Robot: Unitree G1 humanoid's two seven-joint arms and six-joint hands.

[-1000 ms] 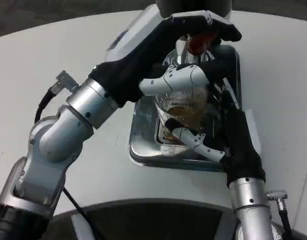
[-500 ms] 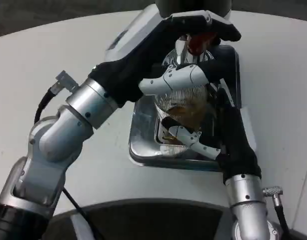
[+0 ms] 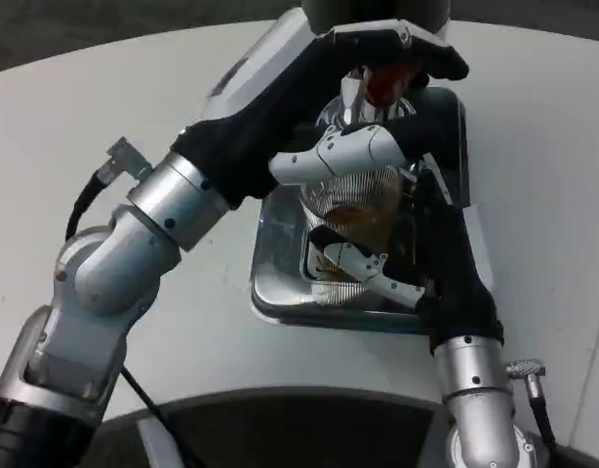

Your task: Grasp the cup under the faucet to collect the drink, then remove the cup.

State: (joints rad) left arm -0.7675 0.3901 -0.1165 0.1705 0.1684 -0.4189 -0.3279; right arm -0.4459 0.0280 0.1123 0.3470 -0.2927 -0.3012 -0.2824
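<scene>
A clear ribbed cup [image 3: 363, 200] holding amber drink stands on the steel drip tray [image 3: 278, 283] under the faucet spout [image 3: 353, 97]. My right hand [image 3: 434, 214] grips the cup from its right side, with white fingers [image 3: 343, 156] wrapped across the cup's front, low down. Reaching in from the left, my left hand [image 3: 382, 49] lies over the faucet's red handle [image 3: 384, 86] and holds it. Both hands hide much of the cup's rim and base.
The dark dispenser body [image 3: 378, 10] stands at the far edge, above the tray. White table [image 3: 134, 97] stretches to the left and right of the tray. A dark curved edge [image 3: 280, 419] runs along the near side.
My right forearm and hand have shifted a little to the left, and the cup has stayed in place on the tray. My left hand stays on the handle.
</scene>
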